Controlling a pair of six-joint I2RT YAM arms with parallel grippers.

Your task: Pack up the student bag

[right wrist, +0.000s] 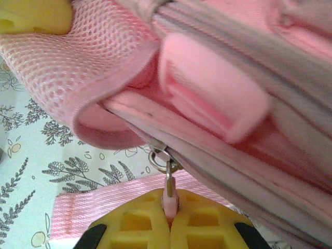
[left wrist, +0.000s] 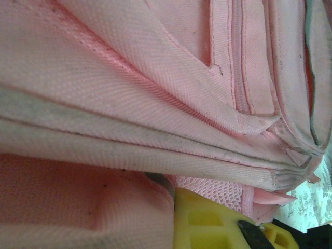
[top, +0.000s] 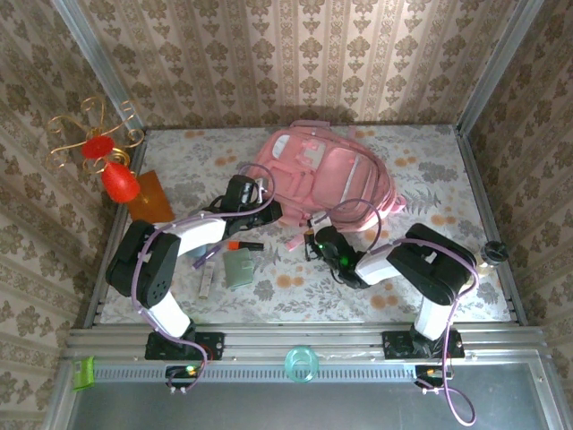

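At the student bag's near edge, the right claw pinches a pink zip pull, best drawn steadily along its track

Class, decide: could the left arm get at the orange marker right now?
Probably not at once: the left claw seems shut on the student bag. The orange marker lies uncovered beside that arm, so letting go should suffice.

Overhead view looks down; wrist views hug the student bag.
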